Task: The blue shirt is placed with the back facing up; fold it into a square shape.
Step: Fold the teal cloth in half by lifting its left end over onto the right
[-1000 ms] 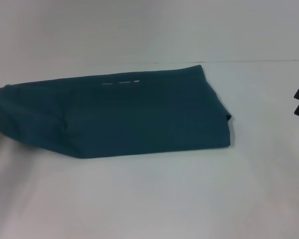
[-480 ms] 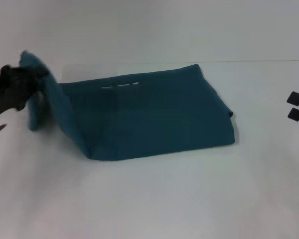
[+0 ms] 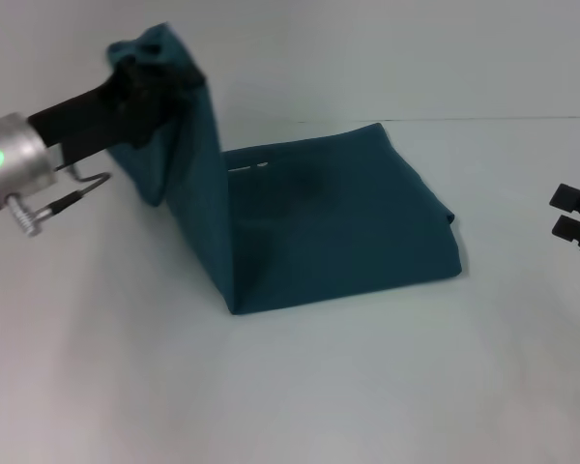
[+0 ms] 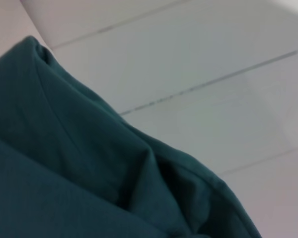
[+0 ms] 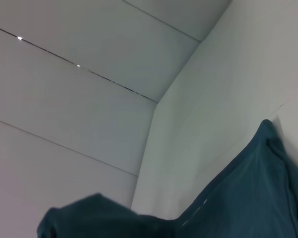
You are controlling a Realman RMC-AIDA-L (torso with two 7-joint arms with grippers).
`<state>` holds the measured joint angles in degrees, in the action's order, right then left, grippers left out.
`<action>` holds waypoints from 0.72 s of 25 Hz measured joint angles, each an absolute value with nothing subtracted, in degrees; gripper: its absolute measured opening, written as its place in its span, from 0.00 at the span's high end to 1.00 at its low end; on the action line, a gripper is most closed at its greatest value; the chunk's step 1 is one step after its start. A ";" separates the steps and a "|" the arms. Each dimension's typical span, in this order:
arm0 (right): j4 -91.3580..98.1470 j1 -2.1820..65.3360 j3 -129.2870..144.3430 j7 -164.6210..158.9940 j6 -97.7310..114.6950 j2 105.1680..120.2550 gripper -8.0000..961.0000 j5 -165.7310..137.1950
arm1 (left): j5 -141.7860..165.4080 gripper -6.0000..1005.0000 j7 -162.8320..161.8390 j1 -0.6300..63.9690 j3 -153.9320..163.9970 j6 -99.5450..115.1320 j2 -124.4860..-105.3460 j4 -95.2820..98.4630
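Head view shows my left gripper in the upper left of the frame, clamped on a bunched end of the dark teal-blue cotton short-sleeved shirt and holding it well above the white table. That end hangs as a steep sheet down to a crease at centre frame; the rest lies flat, reaching toward centre right. My right gripper sits at the right edge, apart from the cloth and holding nothing, its fingers wide open.

I judge this the last fold, carrying the raised half over the flat one. My worry is the one-point pinch: the free corner may sag and land skewed, or the flat layers may drag along the table, spoiling the square.
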<state>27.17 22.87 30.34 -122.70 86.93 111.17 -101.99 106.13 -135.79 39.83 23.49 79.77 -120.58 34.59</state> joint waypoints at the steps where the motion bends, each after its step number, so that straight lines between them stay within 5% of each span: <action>1: 26.97 22.87 30.34 -122.70 86.94 111.20 0.19 -101.99 | 106.13 0.95 -135.78 40.77 24.49 79.21 -120.75 34.56; 8: 26.49 23.09 30.33 -122.69 86.92 111.21 0.19 -102.00 | 106.16 0.94 -134.44 45.69 33.45 73.29 -123.59 34.42; 18: 25.82 22.77 30.41 -122.61 86.54 111.28 0.19 -102.73 | 99.34 0.93 -118.92 54.56 41.83 57.14 -124.69 17.53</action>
<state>25.82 22.77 30.41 -122.61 86.54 111.28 -102.73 99.34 -118.92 54.56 41.83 57.14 -124.69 17.53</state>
